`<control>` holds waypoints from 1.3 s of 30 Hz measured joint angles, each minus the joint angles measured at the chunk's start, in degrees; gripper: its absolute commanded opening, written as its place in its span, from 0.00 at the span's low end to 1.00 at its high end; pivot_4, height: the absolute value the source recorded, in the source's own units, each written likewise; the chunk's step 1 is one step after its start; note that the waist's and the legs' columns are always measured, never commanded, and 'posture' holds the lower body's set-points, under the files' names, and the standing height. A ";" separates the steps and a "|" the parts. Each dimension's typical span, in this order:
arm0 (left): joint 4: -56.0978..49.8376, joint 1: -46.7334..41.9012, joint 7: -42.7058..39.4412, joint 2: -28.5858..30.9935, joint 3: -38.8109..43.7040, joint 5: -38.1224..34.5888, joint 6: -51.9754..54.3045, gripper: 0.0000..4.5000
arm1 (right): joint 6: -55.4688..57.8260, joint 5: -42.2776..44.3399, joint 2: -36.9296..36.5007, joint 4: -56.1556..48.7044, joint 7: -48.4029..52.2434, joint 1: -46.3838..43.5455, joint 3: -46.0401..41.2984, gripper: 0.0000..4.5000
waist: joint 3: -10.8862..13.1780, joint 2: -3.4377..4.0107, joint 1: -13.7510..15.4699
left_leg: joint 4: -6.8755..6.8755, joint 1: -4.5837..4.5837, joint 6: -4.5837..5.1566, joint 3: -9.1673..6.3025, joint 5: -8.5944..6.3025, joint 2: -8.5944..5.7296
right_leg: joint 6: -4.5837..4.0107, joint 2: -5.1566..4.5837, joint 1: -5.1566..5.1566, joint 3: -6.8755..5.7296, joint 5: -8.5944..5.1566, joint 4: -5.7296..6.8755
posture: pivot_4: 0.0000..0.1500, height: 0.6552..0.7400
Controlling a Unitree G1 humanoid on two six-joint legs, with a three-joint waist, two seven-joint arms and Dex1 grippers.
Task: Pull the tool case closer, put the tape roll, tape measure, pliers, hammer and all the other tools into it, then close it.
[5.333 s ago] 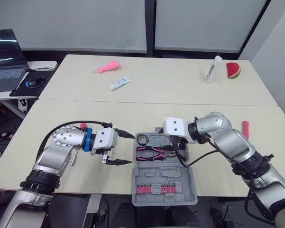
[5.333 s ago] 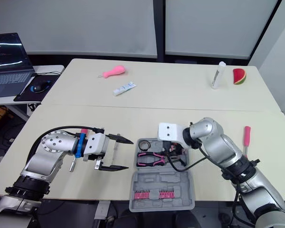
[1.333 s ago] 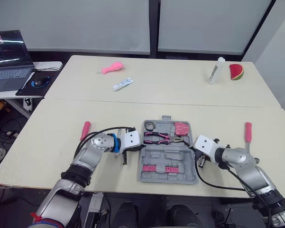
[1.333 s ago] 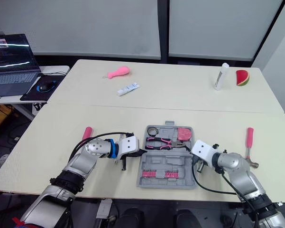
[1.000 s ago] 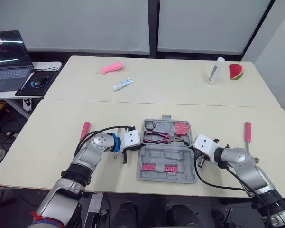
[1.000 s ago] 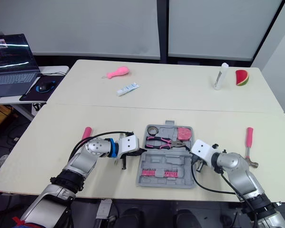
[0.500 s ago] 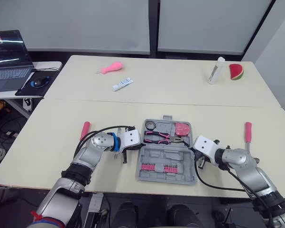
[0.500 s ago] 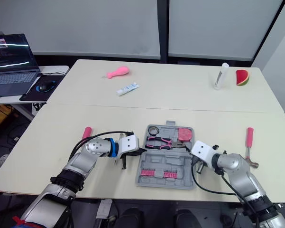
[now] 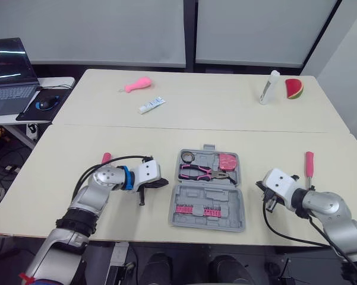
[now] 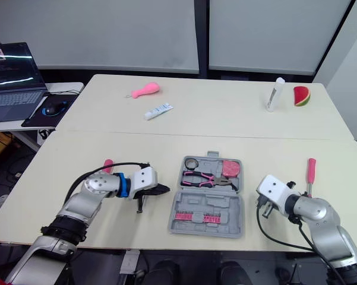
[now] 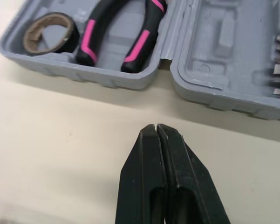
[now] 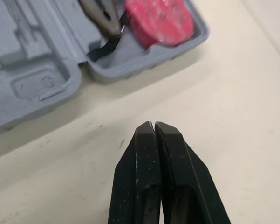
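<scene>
near table [image 9: 59,160]: tool case [image 9: 217,195] lies open at its front middle. left gripper [image 11: 156,128] and right gripper [image 12: 153,126] flank the case, apart from it, fingers pressed together, holding nothing. the far half holds pliers [image 11: 130,32], tape measure [image 12: 159,18], tape roll [image 11: 51,31].

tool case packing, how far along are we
Done: the tool case sits open near the table edge with the tape roll, pliers and pink tape measure inside. In hand: nothing; the left gripper and right gripper are shut, empty. Left: the left red-handled tool and right red-handled tool lie outside; the lid is open.
</scene>
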 measured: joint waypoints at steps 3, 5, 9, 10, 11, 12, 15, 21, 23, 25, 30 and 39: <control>-5.07 2.54 1.35 2.75 8.50 -7.34 6.25 0.00 | -2.08 4.44 0.72 -4.85 0.28 5.36 -8.23 0.00 | 0.01 0.00 0.00 | -0.03 0.00 0.06 -0.03 -0.03 0.01 | 0.00 0.00 0.01 -0.03 0.00 -0.02 | 1.00 1.00; -5.92 4.41 3.78 4.48 14.71 -10.50 8.94 0.00 | -2.04 7.75 2.38 -6.90 -0.36 8.51 -14.46 0.00 | 0.01 0.00 0.00 | -0.06 0.03 0.09 -0.03 -0.05 0.00 | 0.00 0.00 0.04 -0.02 0.00 -0.03 | 1.00 1.00; -4.69 9.70 10.24 5.94 24.73 -14.02 13.60 0.00 | -0.46 12.53 5.52 -9.51 -2.30 14.34 -25.75 0.00 | 0.00 0.01 -0.12 | -0.11 0.09 0.11 -0.02 -0.06 0.00 | 0.00 0.00 0.04 0.00 0.00 -0.01 | 1.00 1.00; -4.21 11.20 11.90 5.96 26.87 -14.40 14.50 0.00 | -0.30 13.21 5.88 -9.71 -2.71 15.79 -28.03 0.00 | 0.00 0.01 -0.11 | -0.14 0.09 0.16 -0.02 -0.09 0.00 | 0.00 0.00 0.03 0.01 0.00 -0.03 | 1.00 1.00; -3.77 12.67 13.33 5.97 28.57 -14.62 14.98 0.00 | -0.34 13.79 6.40 -9.90 -3.10 17.30 -30.03 0.00 | 0.00 0.01 -0.09 | -0.15 0.10 0.18 -0.03 -0.10 0.00 | 0.00 0.00 0.03 0.00 0.00 -0.03 | 1.00 1.00; -2.93 14.30 14.78 5.97 30.54 -14.98 15.32 0.00 | -0.57 14.12 7.29 -10.01 -3.32 19.17 -32.07 0.00 | 0.00 0.01 -0.07 | -0.19 0.11 0.18 -0.02 -0.10 0.00 | 0.00 0.00 0.03 0.00 0.00 -0.04 | 1.00 1.00; 0.00 19.03 18.51 6.01 36.14 -15.76 15.83 0.09 | -1.76 15.62 10.25 -9.02 -3.92 24.43 -37.34 0.00 | 0.00 0.01 -0.08 | -0.31 0.14 0.19 -0.02 -0.11 0.01 | 0.00 -0.01 0.02 0.00 0.00 -0.09 | 1.00 1.00; 4.58 25.98 21.99 6.07 42.98 -16.69 15.55 0.47 | -5.83 17.05 13.61 -5.85 -3.13 32.47 -40.39 0.14 | -0.01 -0.01 -0.17 | -0.64 0.41 0.16 0.12 -0.09 0.01 | 0.00 -0.06 0.07 0.08 0.00 -0.13 | 1.00 1.00; 5.41 27.58 22.61 6.07 44.54 -17.01 15.46 0.61 | -6.28 18.16 13.84 -5.53 -2.81 33.40 -40.38 0.23 | -0.01 -0.01 -0.19 | -0.68 0.45 0.13 0.14 -0.07 0.02 | 0.01 -0.06 0.09 0.09 0.00 -0.13 | 1.00 1.00; 5.31 29.05 22.50 6.04 45.08 -17.73 15.32 0.75 | -6.25 18.97 13.80 -5.62 -2.41 33.94 -40.27 0.32 | -0.02 -0.02 -0.20 | -0.70 0.46 0.12 0.15 -0.07 0.03 | 0.00 -0.06 0.09 0.09 0.00 -0.14 | 1.00 1.00; 1.81 33.84 21.66 4.67 45.12 -19.15 15.72 1.00 | -6.05 20.51 12.87 -6.31 -1.11 35.26 -39.52 0.55 | -0.04 -0.04 -0.18 | -0.72 0.45 0.11 0.17 -0.06 0.04 | 0.01 -0.07 0.10 0.11 0.00 -0.16 | 1.00 1.00; -5.29 38.34 22.66 2.54 45.11 -20.77 17.29 1.00 | -7.52 20.24 9.30 -3.62 1.42 36.04 -38.86 0.99 | -0.08 -0.10 -0.16 | -0.74 0.50 0.11 0.17 -0.06 0.04 | 0.01 -0.06 0.17 0.12 -0.01 -0.21 | 1.00 1.00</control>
